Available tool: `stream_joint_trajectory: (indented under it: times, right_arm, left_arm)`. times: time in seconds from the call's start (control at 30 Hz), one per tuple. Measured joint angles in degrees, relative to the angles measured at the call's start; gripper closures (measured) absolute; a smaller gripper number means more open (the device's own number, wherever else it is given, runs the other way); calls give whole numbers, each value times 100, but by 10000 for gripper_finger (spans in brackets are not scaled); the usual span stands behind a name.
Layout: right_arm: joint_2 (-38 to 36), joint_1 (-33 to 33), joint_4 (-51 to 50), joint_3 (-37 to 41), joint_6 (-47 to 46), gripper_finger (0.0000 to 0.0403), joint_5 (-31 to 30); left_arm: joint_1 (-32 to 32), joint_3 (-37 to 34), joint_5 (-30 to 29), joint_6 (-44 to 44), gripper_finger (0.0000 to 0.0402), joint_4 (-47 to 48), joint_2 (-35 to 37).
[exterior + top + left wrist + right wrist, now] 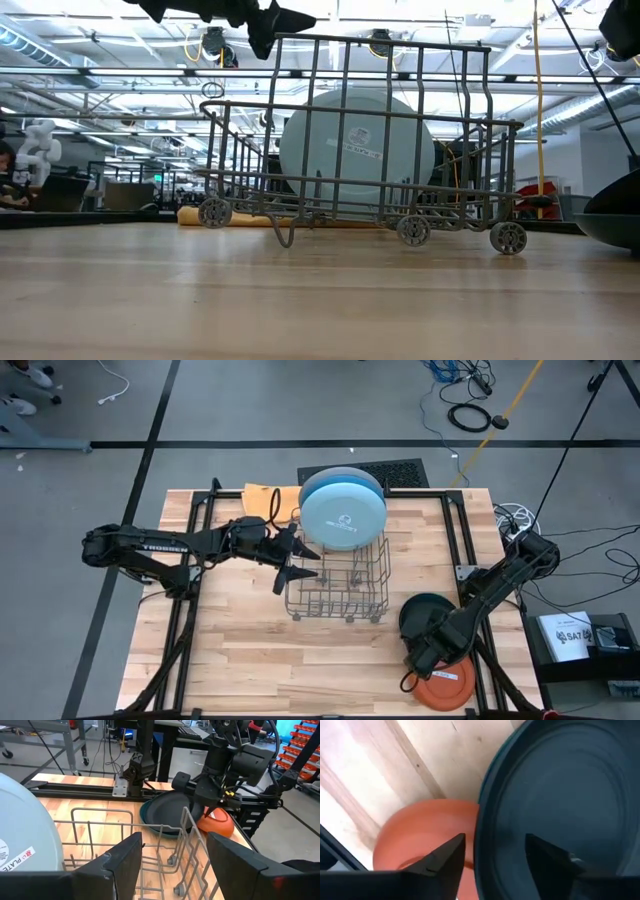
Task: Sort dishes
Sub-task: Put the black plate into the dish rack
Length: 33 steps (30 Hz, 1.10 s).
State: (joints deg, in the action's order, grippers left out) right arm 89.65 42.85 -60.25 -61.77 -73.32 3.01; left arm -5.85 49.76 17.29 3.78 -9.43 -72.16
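Lower right, the right gripper (420, 656) straddles the rim of the dark teal plate (427, 618), fingers parted, nothing clearly gripped. Closing off-centre could make that plate slip onto the orange plate (446, 686). At left, the left gripper (297, 560) hangs open and empty.

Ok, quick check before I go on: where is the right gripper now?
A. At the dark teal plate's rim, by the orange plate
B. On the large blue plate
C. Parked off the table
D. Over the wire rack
A: in the high view the right gripper is down at the near edge of the dark teal plate, just above the orange plate; its wrist view shows the fingers straddling that teal rim.
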Motion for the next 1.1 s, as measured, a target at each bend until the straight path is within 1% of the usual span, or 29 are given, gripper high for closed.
stream_joint_trajectory:
  times: [0.07, 0.17, 0.33, 0.4, 0.53, 0.6, 0.77, 0.93, 1.1]
  right_arm:
    - [0, 0, 81, 2, 64, 226, 2]
    - [0, 0, 118, 0, 182, 274, 2]
    - [0, 0, 149, 0, 217, 369, 1]
    - [0, 0, 131, -9, 273, 390, -20]
    - [0, -1, 94, -39, 339, 386, -13]
    - [0, -3, 6, -130, 408, 391, -15]
    - [2, -3, -733, -621, 524, 397, -167]
    - [4, -3, -1590, -1492, 675, 399, -542]
    - [4, -3, -2470, -2686, 712, 399, -1097]
  left_arm:
    - [0, 0, -3, -3, 179, -1, 0]
    - [0, 0, -3, -14, 179, 0, 0]
    - [-1, 0, -3, -19, 178, 2, 0]
    - [-1, 0, -3, -19, 178, 4, 0]
    - [-2, 0, -3, -19, 178, 4, 0]
    - [-1, 0, -3, -19, 178, 3, 0]
    - [-2, 0, -3, -20, 178, 0, 0]
    - [-2, 0, -5, -19, 178, 0, 0]
    - [-2, 0, -45, -21, 178, -4, 0]
